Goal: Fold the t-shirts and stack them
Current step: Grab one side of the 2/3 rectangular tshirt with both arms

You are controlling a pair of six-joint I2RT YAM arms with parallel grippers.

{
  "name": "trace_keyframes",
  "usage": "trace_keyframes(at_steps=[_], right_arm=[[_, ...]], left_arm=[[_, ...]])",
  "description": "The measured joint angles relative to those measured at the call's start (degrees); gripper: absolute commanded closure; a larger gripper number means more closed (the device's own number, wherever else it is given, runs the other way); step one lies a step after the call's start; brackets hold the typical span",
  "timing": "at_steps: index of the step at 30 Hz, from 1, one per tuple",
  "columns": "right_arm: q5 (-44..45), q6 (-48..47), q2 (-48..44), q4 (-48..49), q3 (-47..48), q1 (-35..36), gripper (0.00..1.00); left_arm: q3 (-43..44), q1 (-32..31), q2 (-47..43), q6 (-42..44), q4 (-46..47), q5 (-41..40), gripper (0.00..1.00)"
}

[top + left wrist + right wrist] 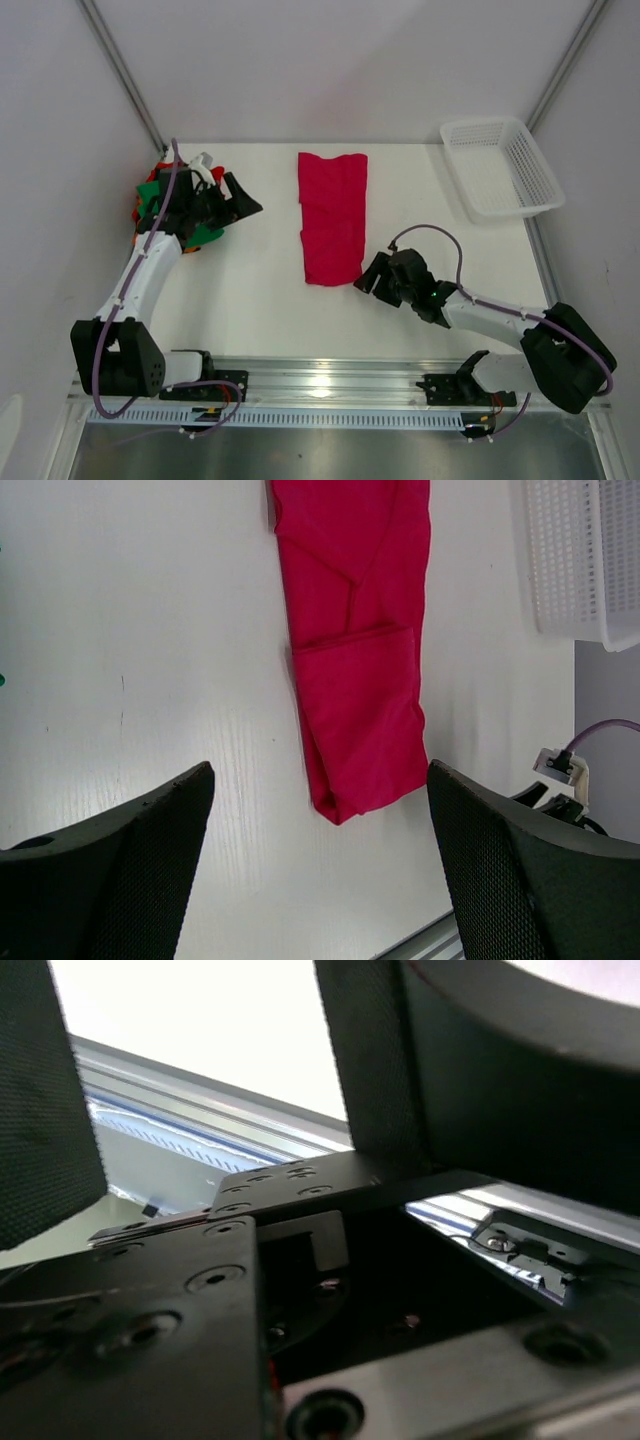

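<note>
Top view: crimson t-shirt (332, 218) is laid mid-table, folded into a long strip. Pile of t-shirts (150, 192) (green, orange, red) is bunched at the left edge, under the left arm. Left gripper (235, 200) is beside the pile. Right gripper (370, 275) is just off the strip's near right corner.
Left wrist: fingers (120, 870) are spread wide, nothing gripped. Strip and white basket (580, 560) are seen beyond.
Right wrist: claw is released and empty, pointed at the table.
</note>
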Motion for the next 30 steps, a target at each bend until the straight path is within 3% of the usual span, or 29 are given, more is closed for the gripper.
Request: trace_keyframes(at_steps=[14, 24, 26, 27, 30], right_arm=[[-6.93, 4.33, 15.41, 19.28, 0.61, -0.20, 0.31], [-8.96, 5.35, 20.70, 24.26, 3.17, -0.20, 0.34], [-8.98, 5.22, 21.11, 24.17, 3.50, -0.28, 0.46], [-8.98, 5.01, 21.40, 23.98, 3.58, -0.33, 0.61], [-9.46, 4.44, 22.45, 23.30, 3.69, -0.61, 0.84]], left_arm=[[1.31, 0.02, -0.94, 1.25, -2.21, -1.40, 0.12], [1.81, 0.00, -2.49, 2.27, -3.41, -2.64, 0.12], [1.81, 0.02, -2.56, 2.64, -3.61, -3.17, 0.12], [1.81, 0.02, -2.62, 2.69, -3.69, -3.26, 0.12], [1.99, 0.02, -2.82, 3.08, -3.85, -3.76, 0.12]])
